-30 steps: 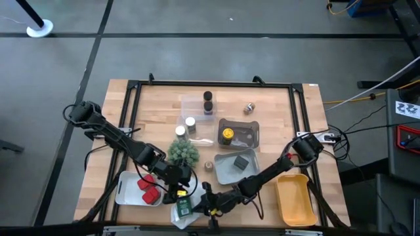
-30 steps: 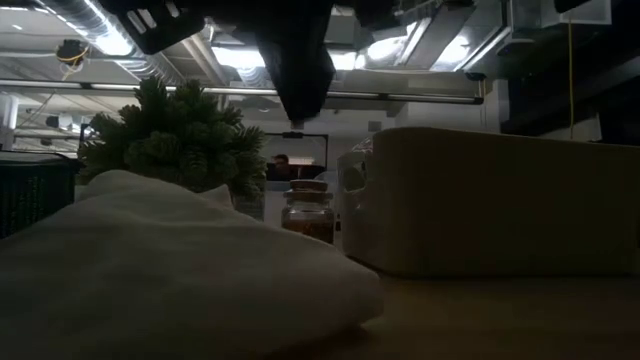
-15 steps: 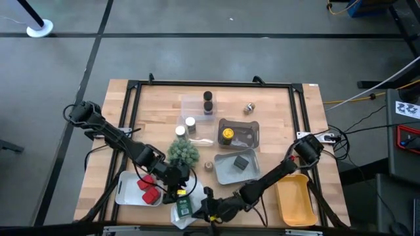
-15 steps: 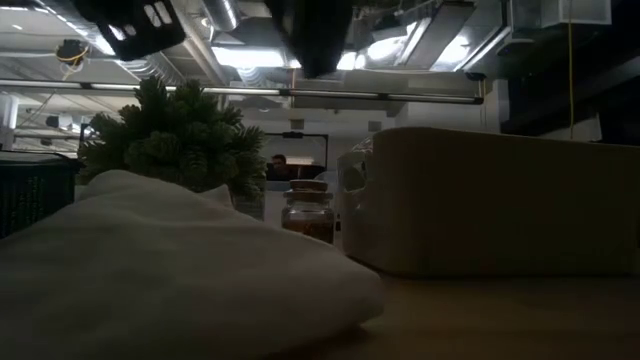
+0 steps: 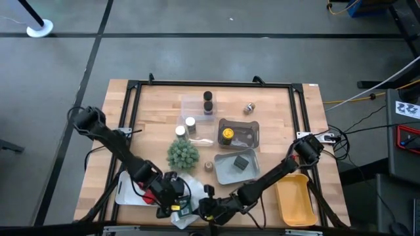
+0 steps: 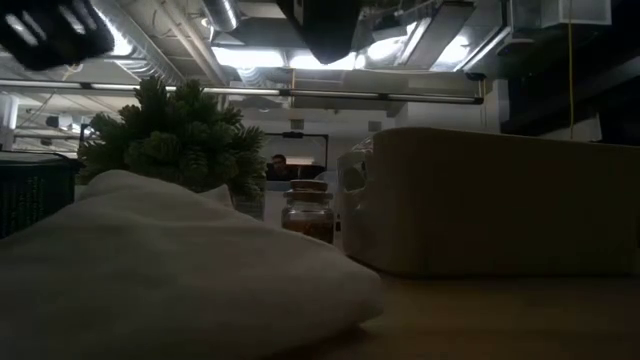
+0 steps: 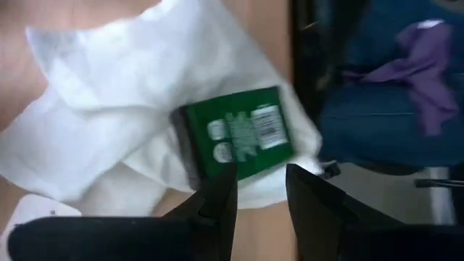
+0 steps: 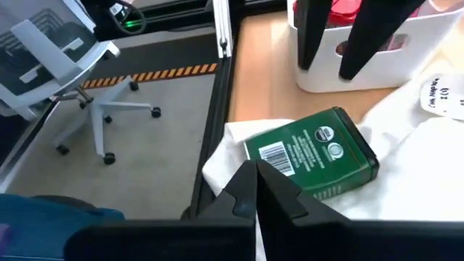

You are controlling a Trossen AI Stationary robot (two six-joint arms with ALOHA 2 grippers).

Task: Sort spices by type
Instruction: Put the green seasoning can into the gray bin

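Looking straight down from the high view first: both arms are reaching to the near edge of the table (image 5: 269,115), meeting over a white cloth with a green tin (image 5: 186,208) lying on it. The left gripper (image 5: 172,206) is sitting just left of the tin, the right gripper (image 5: 205,210) just right of it. Spices are lying all over: two dark brown jars (image 5: 208,103) in a clear tray up top, white-capped jars (image 5: 186,126) next to the green plant (image 5: 182,153), a yellow-capped jar (image 5: 226,135) in a dark tray, a dark grey block (image 5: 241,162) in a grey tray, red packets (image 5: 149,193) in the white tray (image 5: 126,190) by the left arm. Can't read the fingers from up here.

The low view is giving none of that: just the cloth (image 6: 170,270) bulging in front, the plant (image 6: 175,135) behind it, a cork-topped jar (image 6: 307,211) beside a pale tray wall (image 6: 500,200), and dark arm parts hanging in from above.

The left wrist view is showing what the overhead can't: the left gripper (image 7: 261,192) is hovering with its fingers (image 7: 219,203) a moderate gap apart, holding nothing, the tin (image 7: 235,138) lying on the cloth (image 7: 101,123) just beyond the tips.

The right wrist view is showing the right gripper (image 8: 255,190) with fingers pressed together, empty, tips pointing at the tin (image 8: 312,154) label-up on the cloth (image 8: 406,174). Beyond it, the left arm's two fingers (image 8: 312,32) are hanging in front of the white tray (image 8: 377,61) with red packets (image 8: 348,9) inside.
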